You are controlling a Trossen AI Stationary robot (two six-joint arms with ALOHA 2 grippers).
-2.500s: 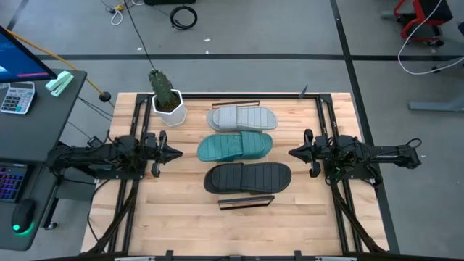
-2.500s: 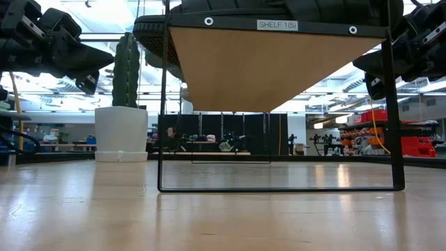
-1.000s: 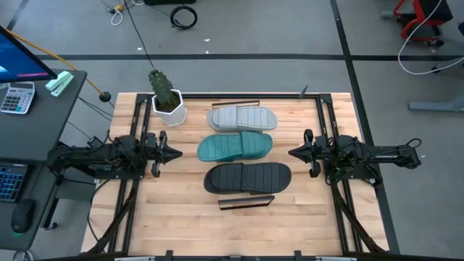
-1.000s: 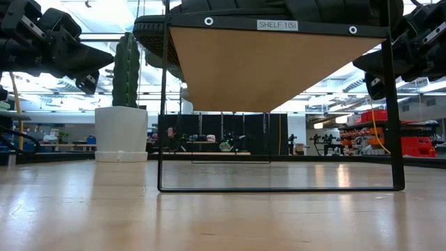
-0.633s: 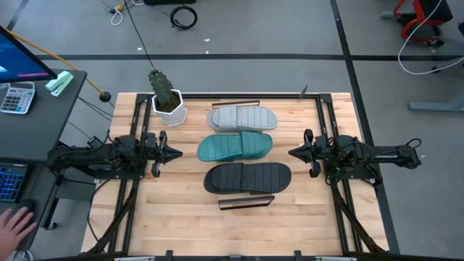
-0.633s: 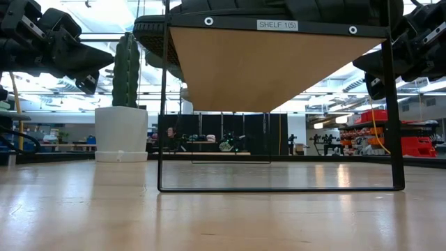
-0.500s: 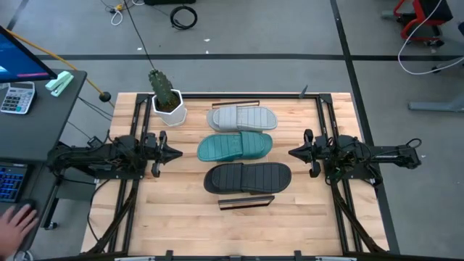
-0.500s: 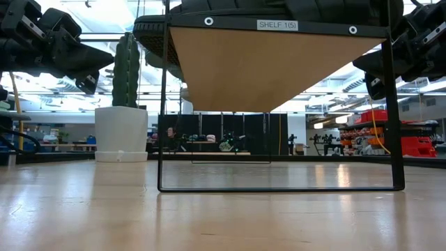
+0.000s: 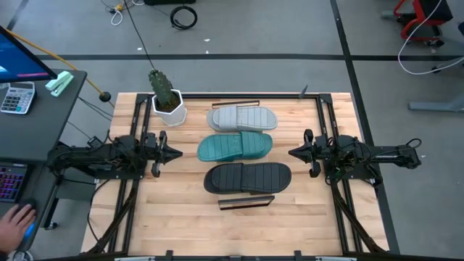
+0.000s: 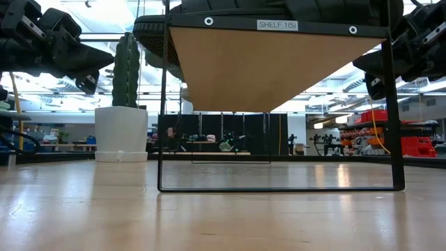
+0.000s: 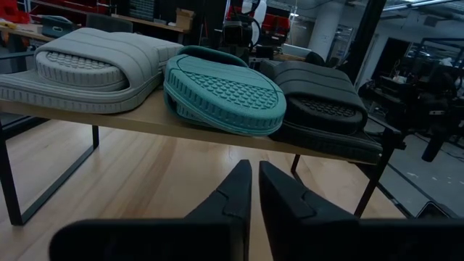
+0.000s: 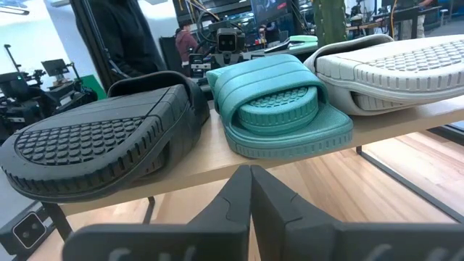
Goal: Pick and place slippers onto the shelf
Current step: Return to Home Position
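- When you look straight down, three slippers lie side by side on the shelf (image 9: 246, 202). The light grey slipper (image 9: 241, 117) is at the end by the cactus in a white pot (image 9: 165, 98). The teal slipper (image 9: 235, 146) is in the middle, and the black slipper (image 9: 247, 177) is at the other end.
- The left gripper (image 9: 176, 153) hangs over the wooden table (image 9: 181, 210) beside the shelf and points at the slippers. The right gripper (image 9: 292, 153) does the same from the other side. Neither one touches a slipper.
- A person's hand (image 9: 14, 221) shows in the corner by the dark desk (image 9: 43, 101).
- From table height, the light wood underside of the shelf fills the top. It has a tag that reads "SHELF 1(5)" and thin black legs that go down to the table. The cactus stands to one side, farther back.
- In the left wrist view, the left gripper's fingers (image 11: 232, 196) are almost pressed together, with just a thin slit between them. They hold nothing.
- In the right wrist view, the right gripper's fingers (image 12: 235, 196) are pressed tight together and hold nothing. All three slippers sit on the shelf ahead.
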